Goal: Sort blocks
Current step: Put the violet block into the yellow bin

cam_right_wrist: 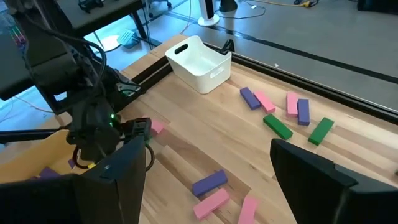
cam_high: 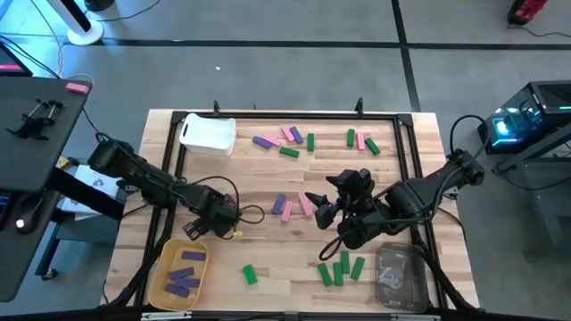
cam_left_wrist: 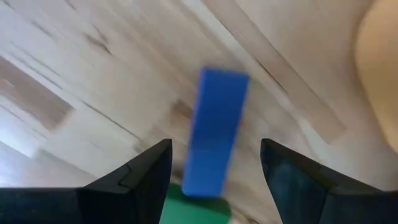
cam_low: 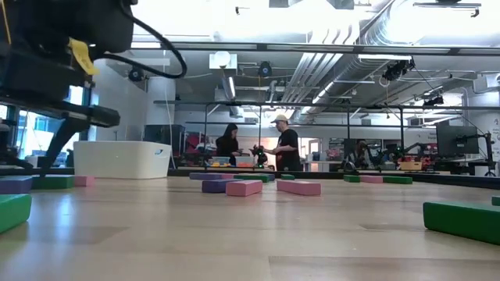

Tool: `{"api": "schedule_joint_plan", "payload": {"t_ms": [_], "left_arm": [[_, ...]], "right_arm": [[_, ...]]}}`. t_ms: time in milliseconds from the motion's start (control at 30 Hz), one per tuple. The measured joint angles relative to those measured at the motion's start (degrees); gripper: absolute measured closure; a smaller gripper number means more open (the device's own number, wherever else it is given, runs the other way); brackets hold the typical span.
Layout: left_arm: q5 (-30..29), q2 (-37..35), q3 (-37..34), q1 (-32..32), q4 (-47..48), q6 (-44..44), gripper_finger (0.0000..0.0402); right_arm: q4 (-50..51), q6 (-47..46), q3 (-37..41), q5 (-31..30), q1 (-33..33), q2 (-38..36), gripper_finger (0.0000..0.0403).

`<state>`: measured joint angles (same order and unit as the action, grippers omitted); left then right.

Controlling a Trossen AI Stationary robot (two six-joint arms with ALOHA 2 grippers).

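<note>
Pink, green and purple blocks lie scattered on the wooden table (cam_high: 268, 178): a far group (cam_high: 287, 141), a trio (cam_high: 360, 141), a middle group (cam_high: 287, 207) and green ones (cam_high: 341, 267) near the clear bin. Several purple blocks (cam_high: 185, 272) lie in the yellow bin. My left gripper (cam_high: 214, 221) is open just beyond that bin. In its wrist view a blurred purple-blue block (cam_left_wrist: 214, 130) shows between the fingers with a gap on each side; whether it lies on the table I cannot tell. My right gripper (cam_high: 318, 207) is open and holds nothing beside the middle group (cam_right_wrist: 210, 182).
A white bin (cam_high: 208, 134) stands at the far left of the table, a yellow bin (cam_high: 161, 267) at the near left and a clear bin (cam_high: 401, 276) at the near right. A black frame (cam_high: 406, 152) borders the table. People stand far off in the room (cam_low: 281, 144).
</note>
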<state>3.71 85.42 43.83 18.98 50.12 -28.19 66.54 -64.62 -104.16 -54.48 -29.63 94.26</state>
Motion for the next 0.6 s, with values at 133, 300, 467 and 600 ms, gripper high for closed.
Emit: {"api": "schedule_joint_plan", "payload": {"t_ms": [133,300,467,600], "left_arm": [[-1.65,1.85,-0.02,-0.42,-3.53,0.08,0.0172],[-1.86,5.52,0.22,-0.39,-3.39,0.52,0.0173],[-2.26,7.61,0.59,-0.39,-3.25,1.17,0.0191],[-1.79,7.41,3.25,-0.6,-0.76,5.23,0.0292]], "right_arm": [[-0.2,0.06,0.0,0.04,0.02,0.0,0.0124],[-0.26,0.11,0.0,1.42,0.02,0.0,0.0124],[-0.17,0.13,0.0,2.37,0.02,0.0,0.0124],[0.09,0.19,0.0,2.49,0.02,0.0,0.0124]]}}
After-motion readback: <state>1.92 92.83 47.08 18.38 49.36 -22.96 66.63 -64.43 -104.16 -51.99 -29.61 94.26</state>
